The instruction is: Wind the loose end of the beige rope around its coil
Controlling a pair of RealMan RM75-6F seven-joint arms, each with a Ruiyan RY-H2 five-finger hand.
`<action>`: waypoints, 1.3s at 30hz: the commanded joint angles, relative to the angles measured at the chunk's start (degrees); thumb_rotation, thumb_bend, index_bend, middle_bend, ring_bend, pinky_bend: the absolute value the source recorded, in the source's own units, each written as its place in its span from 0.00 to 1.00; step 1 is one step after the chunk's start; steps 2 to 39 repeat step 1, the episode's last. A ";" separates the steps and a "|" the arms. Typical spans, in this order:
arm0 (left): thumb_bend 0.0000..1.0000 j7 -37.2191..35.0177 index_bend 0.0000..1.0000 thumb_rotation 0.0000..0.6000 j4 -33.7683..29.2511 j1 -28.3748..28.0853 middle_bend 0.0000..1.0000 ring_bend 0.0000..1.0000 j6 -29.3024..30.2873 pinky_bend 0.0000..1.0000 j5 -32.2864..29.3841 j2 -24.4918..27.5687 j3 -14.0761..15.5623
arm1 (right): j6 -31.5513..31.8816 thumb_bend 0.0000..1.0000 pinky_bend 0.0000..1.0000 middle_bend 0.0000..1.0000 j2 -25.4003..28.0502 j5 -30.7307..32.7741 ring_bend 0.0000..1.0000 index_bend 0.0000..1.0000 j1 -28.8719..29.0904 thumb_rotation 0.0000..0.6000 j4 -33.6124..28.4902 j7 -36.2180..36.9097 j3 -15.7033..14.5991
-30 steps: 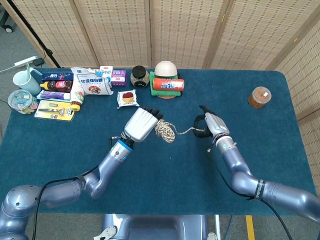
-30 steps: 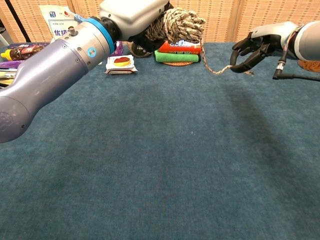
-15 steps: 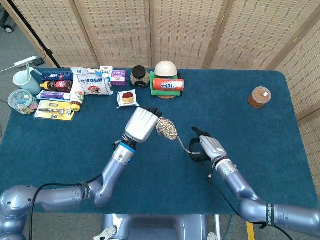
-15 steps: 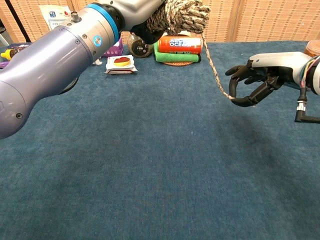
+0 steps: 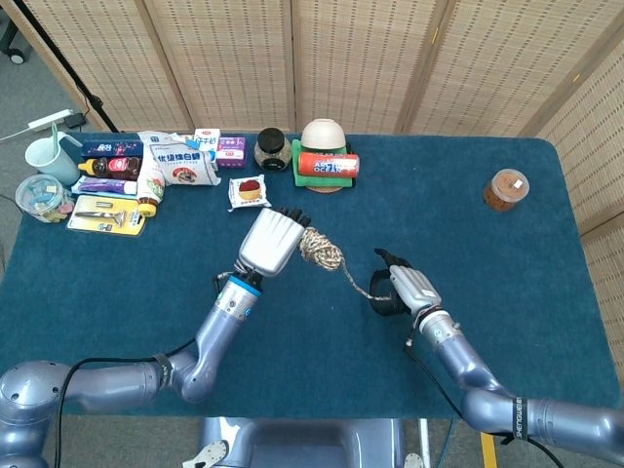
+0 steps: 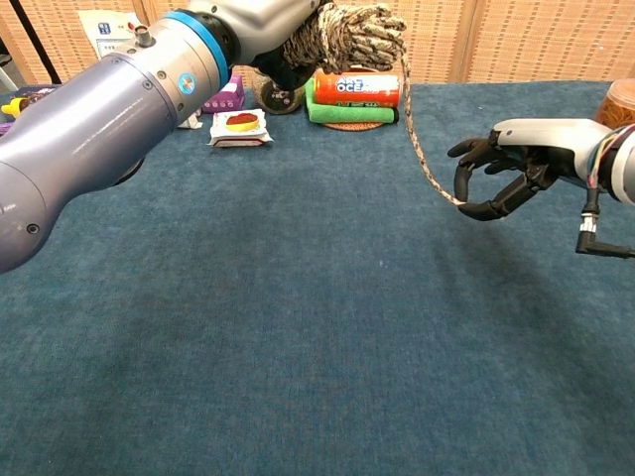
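With the left hand point(image 5: 268, 242) gripping the coil point(image 5: 321, 252) above mid-desk and the right hand point(image 6: 506, 178) pinching the loose end point(image 6: 422, 149) in curled fingers, I'd keep that strand taut while circling it round.

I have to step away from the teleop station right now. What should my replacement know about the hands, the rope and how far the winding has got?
Left hand: holds the beige rope coil up off the table.
Right hand: fingers curled around the loose end, nearer the robot than the coil and to the coil's right.
Rope: the loose end hangs from the coil down to the right hand, lightly stretched.
Done: the coil and the loose end are in hand.
Left: carry the loose end around the coil until no tail remains; how many turns are already on cannot be judged.
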 commanded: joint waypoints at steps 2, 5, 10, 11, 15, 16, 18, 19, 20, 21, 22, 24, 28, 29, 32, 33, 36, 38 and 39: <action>0.54 -0.12 0.83 1.00 0.09 -0.07 0.57 0.63 0.01 0.77 0.01 -0.11 0.10 | 0.03 0.51 0.00 0.00 -0.06 -0.22 0.00 0.78 -0.08 1.00 0.04 0.10 0.13; 0.54 -0.12 0.83 1.00 0.09 -0.07 0.57 0.63 0.01 0.77 0.01 -0.11 0.10 | 0.03 0.51 0.00 0.00 -0.06 -0.22 0.00 0.78 -0.08 1.00 0.04 0.10 0.13; 0.54 -0.12 0.83 1.00 0.09 -0.07 0.57 0.63 0.01 0.77 0.01 -0.11 0.10 | 0.03 0.51 0.00 0.00 -0.06 -0.22 0.00 0.78 -0.08 1.00 0.04 0.10 0.13; 0.54 -0.12 0.83 1.00 0.09 -0.07 0.57 0.63 0.01 0.77 0.01 -0.11 0.10 | 0.03 0.51 0.00 0.00 -0.06 -0.22 0.00 0.78 -0.08 1.00 0.04 0.10 0.13; 0.54 -0.12 0.83 1.00 0.09 -0.07 0.57 0.63 0.01 0.77 0.01 -0.11 0.10 | 0.03 0.51 0.00 0.00 -0.06 -0.22 0.00 0.78 -0.08 1.00 0.04 0.10 0.13; 0.54 -0.12 0.83 1.00 0.09 -0.07 0.57 0.63 0.01 0.77 0.01 -0.11 0.10 | 0.03 0.51 0.00 0.00 -0.06 -0.22 0.00 0.78 -0.08 1.00 0.04 0.10 0.13; 0.54 -0.12 0.83 1.00 0.09 -0.07 0.57 0.63 0.01 0.77 0.01 -0.11 0.10 | 0.03 0.51 0.00 0.00 -0.06 -0.22 0.00 0.78 -0.08 1.00 0.04 0.10 0.13; 0.54 -0.12 0.83 1.00 0.09 -0.07 0.57 0.63 0.01 0.77 0.01 -0.11 0.10 | 0.03 0.51 0.00 0.00 -0.06 -0.22 0.00 0.78 -0.08 1.00 0.04 0.10 0.13; 0.54 -0.12 0.83 1.00 0.09 -0.07 0.57 0.63 0.01 0.77 0.01 -0.11 0.10 | 0.03 0.51 0.00 0.00 -0.06 -0.22 0.00 0.78 -0.08 1.00 0.04 0.10 0.13; 0.54 -0.12 0.83 1.00 0.09 -0.07 0.57 0.63 0.01 0.77 0.01 -0.11 0.10 | 0.03 0.51 0.00 0.00 -0.06 -0.22 0.00 0.78 -0.08 1.00 0.04 0.10 0.13; 0.54 -0.12 0.83 1.00 0.09 -0.07 0.57 0.63 0.01 0.77 0.01 -0.11 0.10 | 0.03 0.51 0.00 0.00 -0.06 -0.22 0.00 0.78 -0.08 1.00 0.04 0.10 0.13; 0.54 -0.12 0.83 1.00 0.09 -0.07 0.57 0.63 0.01 0.77 0.01 -0.11 0.10 | 0.03 0.51 0.00 0.00 -0.06 -0.22 0.00 0.78 -0.08 1.00 0.04 0.10 0.13; 0.54 -0.12 0.83 1.00 0.09 -0.07 0.57 0.63 0.01 0.77 0.01 -0.11 0.10 | 0.03 0.51 0.00 0.00 -0.06 -0.22 0.00 0.78 -0.08 1.00 0.04 0.10 0.13; 0.54 -0.12 0.83 1.00 0.09 -0.07 0.57 0.63 0.01 0.77 0.01 -0.11 0.10 | 0.03 0.51 0.00 0.00 -0.06 -0.22 0.00 0.78 -0.08 1.00 0.04 0.10 0.13; 0.54 -0.12 0.83 1.00 0.09 -0.07 0.57 0.63 0.01 0.77 0.01 -0.11 0.10 | 0.03 0.51 0.00 0.00 -0.06 -0.22 0.00 0.78 -0.08 1.00 0.04 0.10 0.13; 0.54 -0.12 0.83 1.00 0.09 -0.07 0.57 0.63 0.01 0.77 0.01 -0.11 0.10 | 0.03 0.51 0.00 0.00 -0.06 -0.22 0.00 0.78 -0.08 1.00 0.04 0.10 0.13; 0.54 -0.12 0.83 1.00 0.09 -0.07 0.57 0.63 0.01 0.77 0.01 -0.11 0.10 | 0.03 0.51 0.00 0.00 -0.06 -0.22 0.00 0.78 -0.08 1.00 0.04 0.10 0.13; 0.54 -0.12 0.83 1.00 0.09 -0.07 0.57 0.63 0.01 0.77 0.01 -0.11 0.10 | 0.03 0.51 0.00 0.00 -0.06 -0.22 0.00 0.78 -0.08 1.00 0.04 0.10 0.13; 0.54 -0.12 0.83 1.00 0.09 -0.07 0.57 0.63 0.01 0.77 0.01 -0.11 0.10 | 0.03 0.51 0.00 0.00 -0.06 -0.22 0.00 0.78 -0.08 1.00 0.04 0.10 0.13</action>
